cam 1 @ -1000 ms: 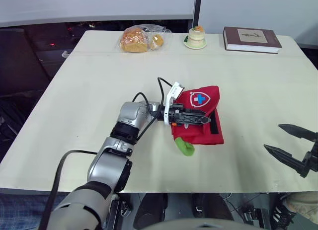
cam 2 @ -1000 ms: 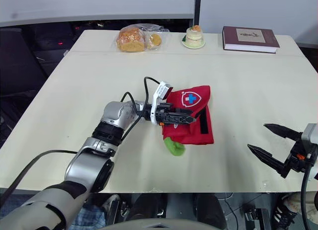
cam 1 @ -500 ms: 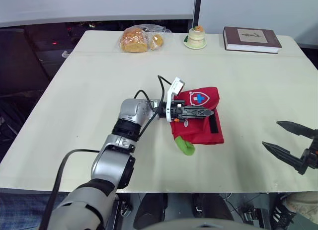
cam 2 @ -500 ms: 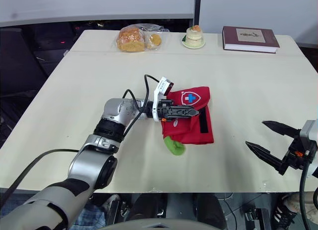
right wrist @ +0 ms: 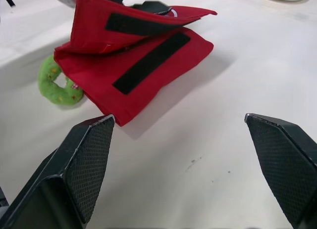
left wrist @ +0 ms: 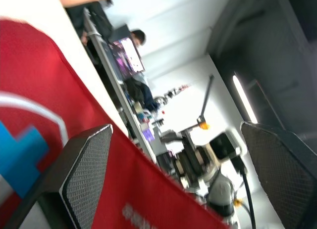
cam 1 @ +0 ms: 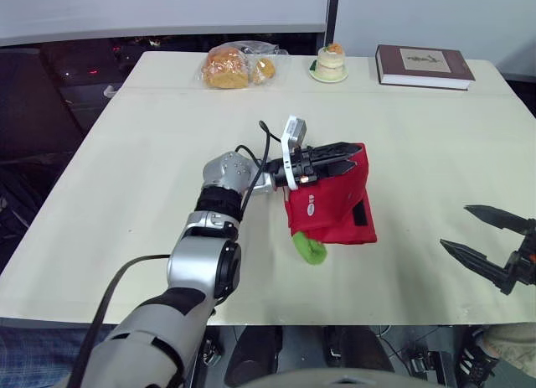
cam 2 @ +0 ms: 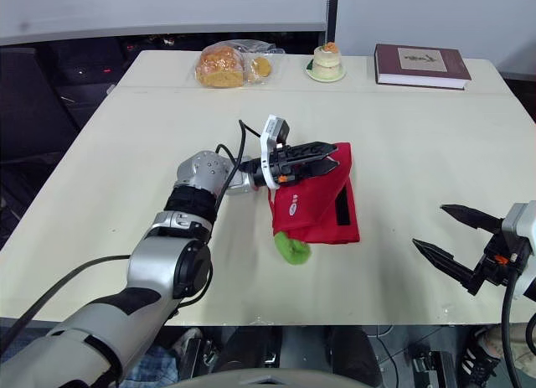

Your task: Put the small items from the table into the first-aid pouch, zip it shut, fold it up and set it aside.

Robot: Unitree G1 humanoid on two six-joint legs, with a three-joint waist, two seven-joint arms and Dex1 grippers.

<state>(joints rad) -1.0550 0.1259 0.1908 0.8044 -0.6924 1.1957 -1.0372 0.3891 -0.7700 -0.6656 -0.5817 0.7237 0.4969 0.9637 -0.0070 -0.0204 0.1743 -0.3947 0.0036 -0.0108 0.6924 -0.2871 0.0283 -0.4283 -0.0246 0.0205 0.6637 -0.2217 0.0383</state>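
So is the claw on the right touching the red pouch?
Apart. The right wrist view shows a plain strip of bare table between the right gripper and the pouch.

Part of the green ring (cam 1: 311, 250) is hidden under the red pouch (cam 1: 331, 214). The right pincer (cam 1: 455, 226) is cut off behind its fingers by the picture's edge.

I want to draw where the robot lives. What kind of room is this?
Probably an office or lab workroom, not a home. A big pale table holds a book and bagged bread, and the left wrist view shows a lit computer screen farther back in the room.
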